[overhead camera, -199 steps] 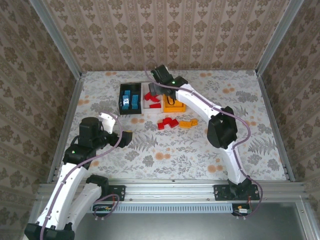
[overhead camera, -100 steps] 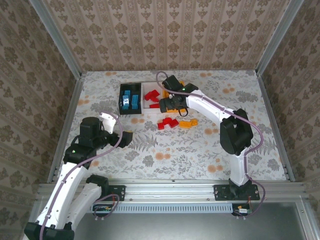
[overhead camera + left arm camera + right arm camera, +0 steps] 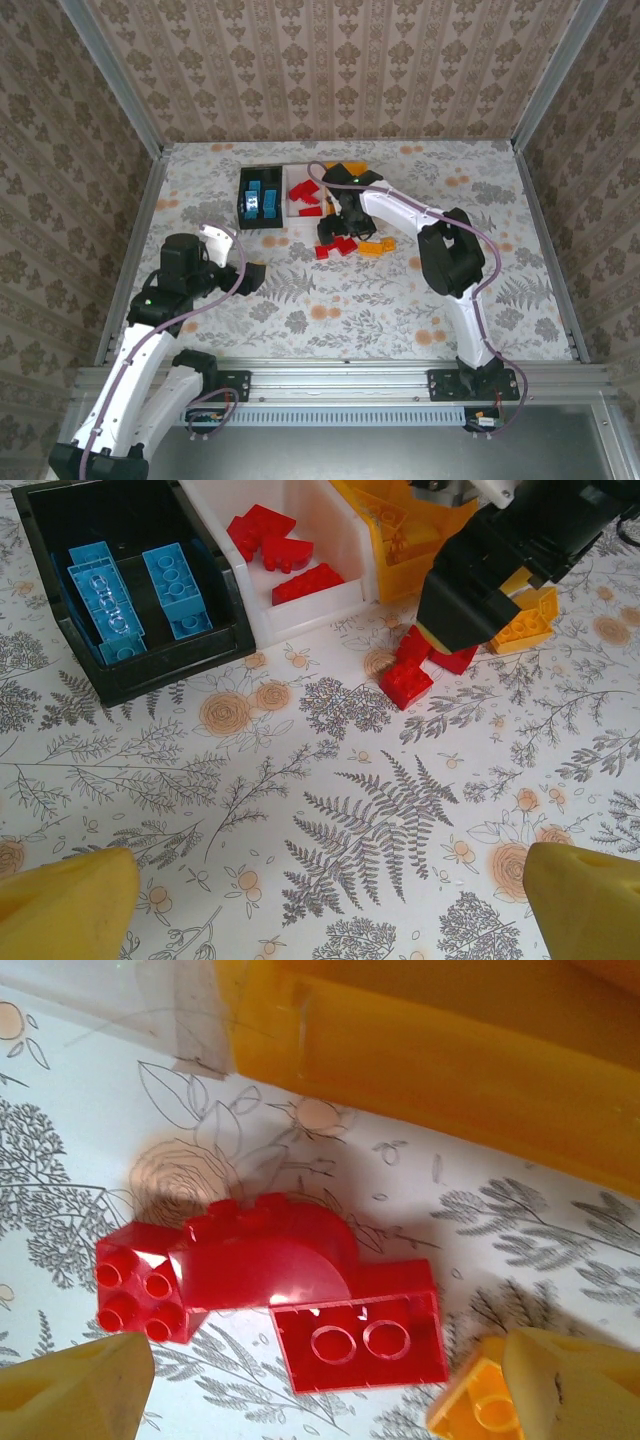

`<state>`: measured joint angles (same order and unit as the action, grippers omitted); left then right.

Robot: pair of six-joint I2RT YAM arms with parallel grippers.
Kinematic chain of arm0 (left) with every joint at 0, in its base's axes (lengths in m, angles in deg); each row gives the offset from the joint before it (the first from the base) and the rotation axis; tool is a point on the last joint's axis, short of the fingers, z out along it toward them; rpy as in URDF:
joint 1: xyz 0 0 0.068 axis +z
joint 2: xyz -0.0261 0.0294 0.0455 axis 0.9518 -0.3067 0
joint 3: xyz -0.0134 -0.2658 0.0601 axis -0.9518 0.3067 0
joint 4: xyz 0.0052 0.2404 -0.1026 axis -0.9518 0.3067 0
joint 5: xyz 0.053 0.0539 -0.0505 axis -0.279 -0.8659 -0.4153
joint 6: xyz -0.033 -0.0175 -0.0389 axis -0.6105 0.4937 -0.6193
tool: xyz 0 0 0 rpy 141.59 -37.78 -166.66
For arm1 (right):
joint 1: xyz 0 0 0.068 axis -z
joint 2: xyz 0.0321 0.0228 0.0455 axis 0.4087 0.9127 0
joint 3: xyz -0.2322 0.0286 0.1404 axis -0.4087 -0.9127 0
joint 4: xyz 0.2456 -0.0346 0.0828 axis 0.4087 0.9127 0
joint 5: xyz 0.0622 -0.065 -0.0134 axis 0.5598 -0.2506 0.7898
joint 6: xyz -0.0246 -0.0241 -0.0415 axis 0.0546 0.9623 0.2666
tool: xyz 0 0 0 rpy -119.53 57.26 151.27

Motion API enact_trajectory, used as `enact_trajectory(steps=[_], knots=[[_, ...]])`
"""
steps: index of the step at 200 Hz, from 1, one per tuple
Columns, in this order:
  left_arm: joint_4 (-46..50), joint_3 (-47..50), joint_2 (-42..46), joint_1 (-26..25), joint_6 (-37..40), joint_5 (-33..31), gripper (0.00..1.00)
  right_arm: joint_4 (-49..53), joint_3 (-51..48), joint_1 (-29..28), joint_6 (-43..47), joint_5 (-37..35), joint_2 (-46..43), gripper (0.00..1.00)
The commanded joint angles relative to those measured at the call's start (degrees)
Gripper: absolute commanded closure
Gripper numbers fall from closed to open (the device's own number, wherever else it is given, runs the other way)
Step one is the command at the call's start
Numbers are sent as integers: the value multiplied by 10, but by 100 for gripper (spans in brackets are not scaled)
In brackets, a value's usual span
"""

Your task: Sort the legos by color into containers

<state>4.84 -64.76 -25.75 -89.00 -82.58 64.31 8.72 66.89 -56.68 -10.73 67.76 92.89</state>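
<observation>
Flowery cloth on the table [image 3: 400, 300], patterned paper on the walls [image 3: 330, 70] all around. At the far side, three bins side by side: black bin [image 3: 180, 660] with blue bricks [image 3: 175, 575] inside, white bin [image 3: 310, 615] with red bricks [image 3: 310, 580] inside, then yellow bin [image 3: 400, 575]. Just in front, loose red bricks [image 3: 260, 1260] bunched together on the cloth, an orange-yellow brick [image 3: 480, 1410] right beside.

For the right gripper [image 3: 320, 1385]: hangs low over the loose red bricks, jaws wide, a yellow finger [image 3: 75, 1390] on each side, grips nothing.

For the left gripper [image 3: 325, 905]: hangs over bare cloth, well apart from the bins, jaws wide too, empty.
</observation>
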Motion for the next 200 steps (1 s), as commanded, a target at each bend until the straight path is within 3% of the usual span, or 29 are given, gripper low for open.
enact_trajectory(steps=[1, 60, 123, 200], knots=[[-3, -9, 2, -2, 0, 12, 0, 31, 46, -4, 13, 22, 22, 10], [-3, -9, 3, -3, 0, 13, 0, 59, 113, -5, 18, 17, 82, 14], [-4, -9, 3, -3, 1, 13, 0, 58, 120, -6, 15, 21, 107, 19], [-4, -9, 4, -3, 0, 14, 0, 64, 124, -8, 4, 8, 118, 36]])
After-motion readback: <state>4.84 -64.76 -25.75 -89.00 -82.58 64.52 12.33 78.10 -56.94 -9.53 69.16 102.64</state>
